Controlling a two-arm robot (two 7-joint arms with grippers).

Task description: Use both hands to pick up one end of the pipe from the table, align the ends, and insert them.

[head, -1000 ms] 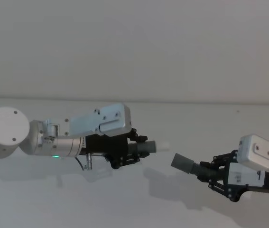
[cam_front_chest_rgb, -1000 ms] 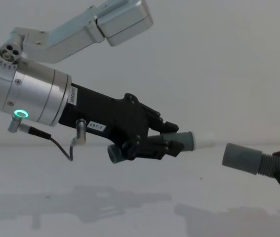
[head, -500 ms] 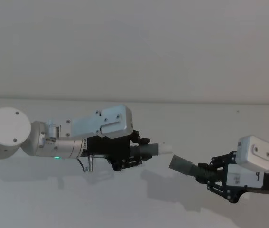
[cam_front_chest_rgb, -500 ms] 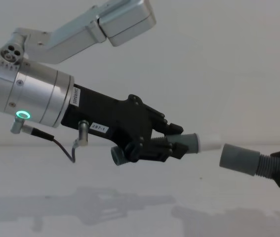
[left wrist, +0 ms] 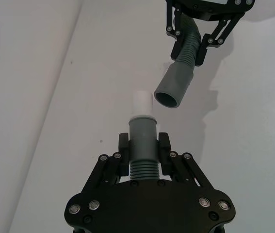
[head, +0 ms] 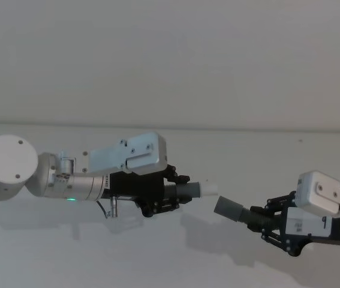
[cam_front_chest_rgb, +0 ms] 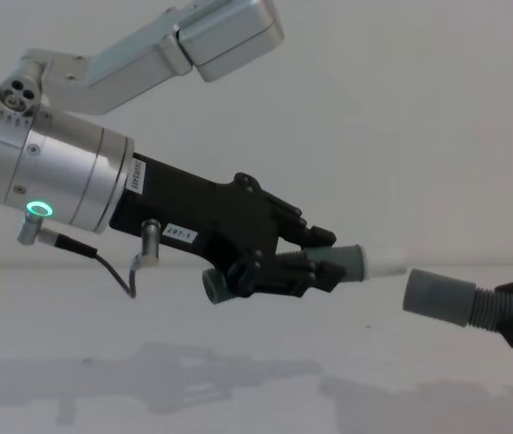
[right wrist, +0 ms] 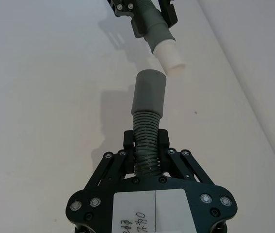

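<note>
Head camera is looking down at the bench (head: 170, 252); chest camera is looking across it, nearer; wrist cameras are facing each other.

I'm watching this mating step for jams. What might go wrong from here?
1. The white spigot tip held by the left pincer sits beside the grey cuff's open mouth, not in line with it; pushing now may butt rim against rim.
2. The right pincer grips the ribbed hose behind the cuff, so the flexible ribs may bend under push.
3. Both pieces hang above the table; a slip would drop them.
</note>
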